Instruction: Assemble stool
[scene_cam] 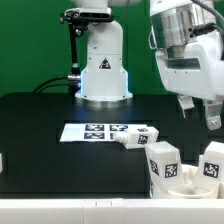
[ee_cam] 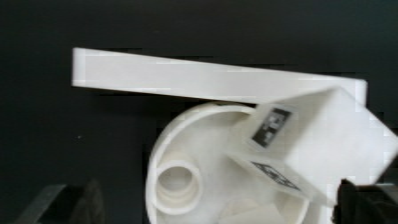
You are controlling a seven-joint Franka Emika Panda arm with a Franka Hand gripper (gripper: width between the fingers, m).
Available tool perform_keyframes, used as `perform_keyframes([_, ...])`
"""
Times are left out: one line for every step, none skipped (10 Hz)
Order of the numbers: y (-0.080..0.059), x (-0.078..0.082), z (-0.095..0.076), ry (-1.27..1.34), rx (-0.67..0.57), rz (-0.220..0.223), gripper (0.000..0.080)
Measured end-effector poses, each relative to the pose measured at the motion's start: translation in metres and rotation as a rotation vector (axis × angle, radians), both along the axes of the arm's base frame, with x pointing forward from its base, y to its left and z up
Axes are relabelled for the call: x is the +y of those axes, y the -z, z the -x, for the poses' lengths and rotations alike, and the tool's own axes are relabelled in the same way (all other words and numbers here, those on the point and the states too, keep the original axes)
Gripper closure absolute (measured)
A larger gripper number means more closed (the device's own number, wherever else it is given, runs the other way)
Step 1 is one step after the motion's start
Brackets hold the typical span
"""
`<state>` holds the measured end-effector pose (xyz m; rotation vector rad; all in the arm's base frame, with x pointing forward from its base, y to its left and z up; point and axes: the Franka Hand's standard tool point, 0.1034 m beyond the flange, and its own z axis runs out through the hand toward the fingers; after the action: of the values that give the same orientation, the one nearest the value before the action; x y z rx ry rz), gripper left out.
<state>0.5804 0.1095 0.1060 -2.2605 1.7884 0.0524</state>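
your arm (scene_cam: 185, 45) comes in from the top of the exterior view's right. the wrist is bent down and the gripper (scene_cam: 202, 114) hangs in the air over the black table (scene_cam: 40, 120), touching nothing. its two light grey fingers (scene_cam: 214, 121) stand apart w/ nothing between them, so it's spread and empty. the wrist view agrees: the gripper (ee_cam: 214, 203) shows one finger at each far side of the pic, wide apart, w/ no part pinched.

stool parts, exterior view:
- lying leg (scene_cam: 135, 138): on its side at the marker board's (scene_cam: 90, 131) end toward the exterior view's right, touching or overlapping it.
- near leg (scene_cam: 163, 160) and edge leg (scene_cam: 214, 165): both upright at the front, on the exterior view's right, below the gripper and apart from each other. the edge leg is cut by the frame.

wrist view:
- the round seat (ee_cam: 187, 150) sits under the gripper w/ a round hole (ee_cam: 173, 180) in its face.
- a tagged leg (ee_cam: 329, 135) lies over the seat's rim. can't tell if it's plugged in, or which of the exterior view's legs it is.
- a long white slab (ee_cam: 160, 72) lies past the seat and meets its edge in the pic. can't tell which part it is.

the robot base (scene_cam: 100, 65) stands at the back, behind the marker board.
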Motion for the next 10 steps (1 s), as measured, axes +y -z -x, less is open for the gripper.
perform_keyframes([0.000,-0.001,0.000,-0.001,0.000,0.000,0.0151])
perform_keyframes([0.001,-0.001,0.000,-0.001,0.001,0.000,0.0151])
perform_keyframes([0.001,-0.001,0.001,0.000,0.002,0.000,0.0151])
perform_keyframes([0.005,-0.011,0.015,0.002,0.012,-0.013,0.0151])
perform_keyframes([0.011,-0.021,0.040,-0.010,0.026,-0.015,0.0151])
perform_keyframes([0.016,-0.027,0.068,-0.006,0.061,-0.015,0.0151])
perform_keyframes([0.017,-0.025,0.075,0.013,0.082,-0.009,0.0151])
perform_keyframes([0.017,-0.026,0.073,0.012,0.079,-0.009,0.0151])
perform_keyframes([0.018,-0.026,0.073,0.012,0.080,-0.008,0.0151])
perform_keyframes([0.018,-0.026,0.074,0.012,0.081,-0.008,0.0151])
